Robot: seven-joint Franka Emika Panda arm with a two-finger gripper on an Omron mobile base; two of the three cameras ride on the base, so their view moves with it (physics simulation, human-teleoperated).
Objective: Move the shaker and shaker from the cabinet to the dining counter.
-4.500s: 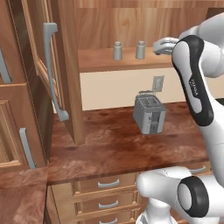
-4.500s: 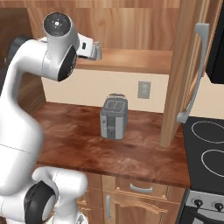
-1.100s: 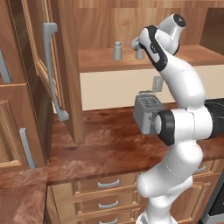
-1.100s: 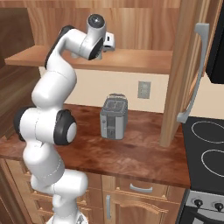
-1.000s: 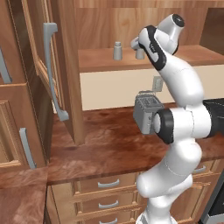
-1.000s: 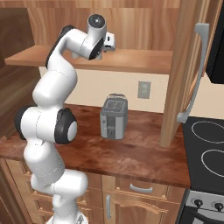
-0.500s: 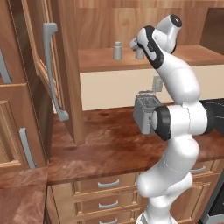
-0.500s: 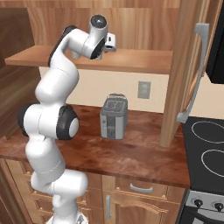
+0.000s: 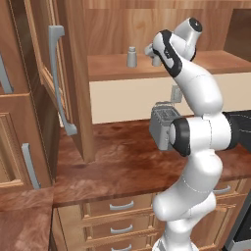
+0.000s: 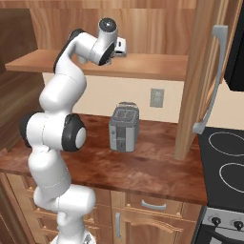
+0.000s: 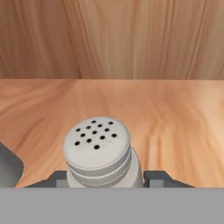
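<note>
On the cabinet (image 9: 162, 73) shelf, up above the worktop (image 9: 122, 166) with the grey toaster (image 10: 124, 127), the arm reaches in and its gripper (image 11: 106, 176) brackets one shaker (image 11: 101, 154), a dark fingertip showing just beside each flank of its body; whether the pads actually press it cannot be told. Its perforated cap faces the hand camera. A second shaker (image 9: 131, 57) stands upright on the same shelf, further toward the open door (image 9: 59, 78) and apart from the gripper.

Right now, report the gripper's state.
Gripper: fingers flank a shaker on the cabinet shelf; whether they grip it cannot be told.
</note>
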